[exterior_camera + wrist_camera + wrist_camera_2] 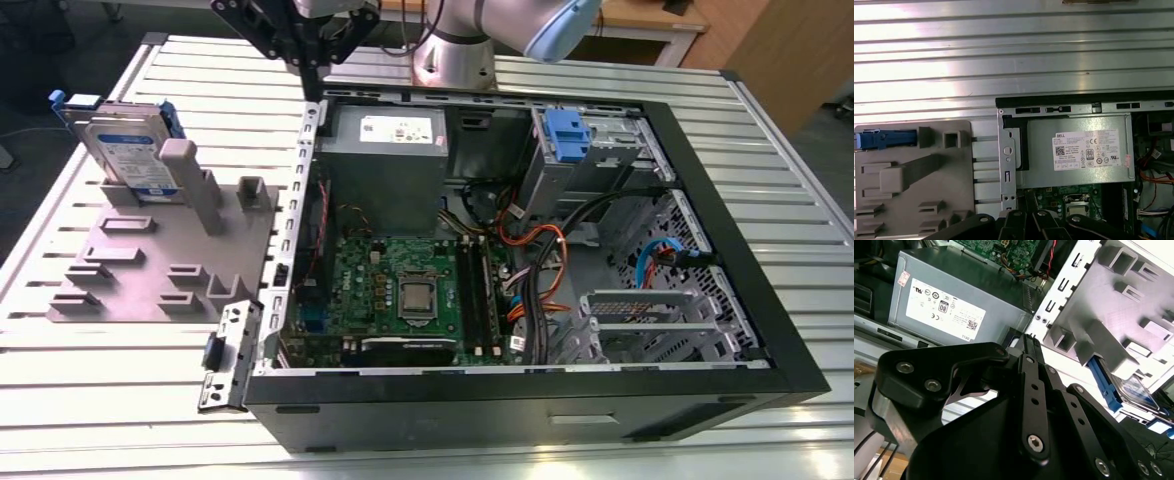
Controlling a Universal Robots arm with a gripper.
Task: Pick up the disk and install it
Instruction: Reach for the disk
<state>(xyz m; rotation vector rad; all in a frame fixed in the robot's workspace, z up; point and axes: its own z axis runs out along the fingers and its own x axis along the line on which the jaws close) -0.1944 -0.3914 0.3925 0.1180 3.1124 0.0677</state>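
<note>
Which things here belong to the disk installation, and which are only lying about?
Job: silver hard disk in blue plastic frame, standing in the grey holder; open black computer case; black gripper.
Lying about: grey metal power supply box; green motherboard; orange cables.

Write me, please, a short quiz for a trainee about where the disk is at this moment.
1. What holds the disk?
A) the grey stand
B) a cardboard box
C) a person's hand
2. Fill the gap: in the exterior view, the stand is on the ___ of the open computer case.
3. True or false: the disk is already mounted inside the case.

Key: 1 A, where it stands upright on its edge; 2 left; 3 false.
</note>
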